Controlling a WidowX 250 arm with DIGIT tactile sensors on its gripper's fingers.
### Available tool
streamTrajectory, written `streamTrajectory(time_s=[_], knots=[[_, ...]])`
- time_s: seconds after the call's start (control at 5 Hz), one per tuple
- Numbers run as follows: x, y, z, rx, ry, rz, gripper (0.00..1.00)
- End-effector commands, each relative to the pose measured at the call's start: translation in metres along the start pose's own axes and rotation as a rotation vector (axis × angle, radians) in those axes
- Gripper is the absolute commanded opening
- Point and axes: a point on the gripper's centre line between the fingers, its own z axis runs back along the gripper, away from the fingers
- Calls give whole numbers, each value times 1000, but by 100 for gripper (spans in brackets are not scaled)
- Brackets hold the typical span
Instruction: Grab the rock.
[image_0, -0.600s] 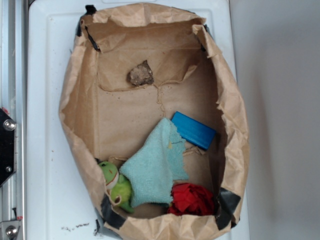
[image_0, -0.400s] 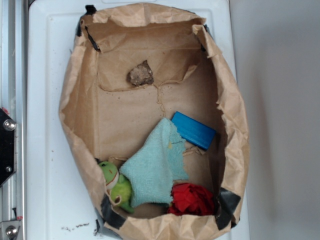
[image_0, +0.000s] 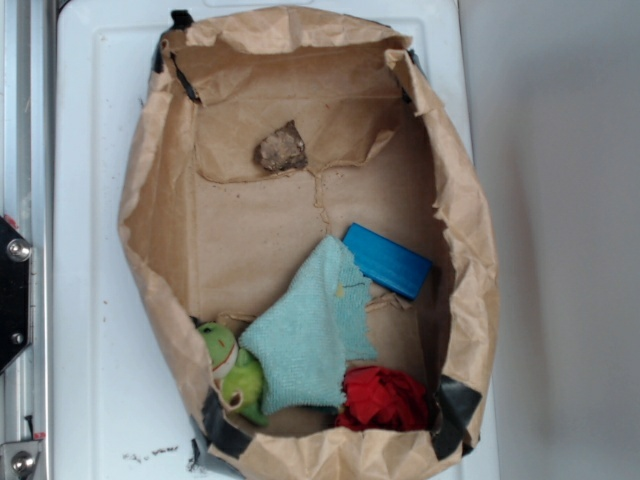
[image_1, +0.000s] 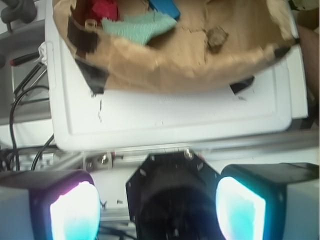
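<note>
Rock (image_0: 281, 149) unmoved in paper bag (image_0: 160, 210), same as before.

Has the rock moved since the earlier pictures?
No. The rock lies at the same spot by the bag's paper fold, above the blue block.

Brown paper bag (image_0: 160, 240) on white table (image_0: 85, 200).

A crumpled brown paper bag (image_0: 160, 220) with a matt, creased surface lies open on the smooth white desk (image_0: 90, 120), patched at its corners with black tape (image_0: 222, 436). Inside, the rough grey-brown rock (image_0: 281, 148) looks coarse and dull. The flat blue block (image_0: 388, 261) is smooth. The pale green cloth (image_0: 305, 335) has a towelling nap; the red fabric ball (image_0: 385, 398) and green plush frog (image_0: 234, 375) are soft.
</note>
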Motion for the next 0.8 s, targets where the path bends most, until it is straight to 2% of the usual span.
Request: streamTrajectory(time_s=[0.0,0.2,0.4,0.6], knots=[[59,18,-20,50,-32,127,100],[85,30,-35,33,-83,286,100],[102,39,-48,-16,-159,462,100],[105,46,-55,8,-230,604,100]])
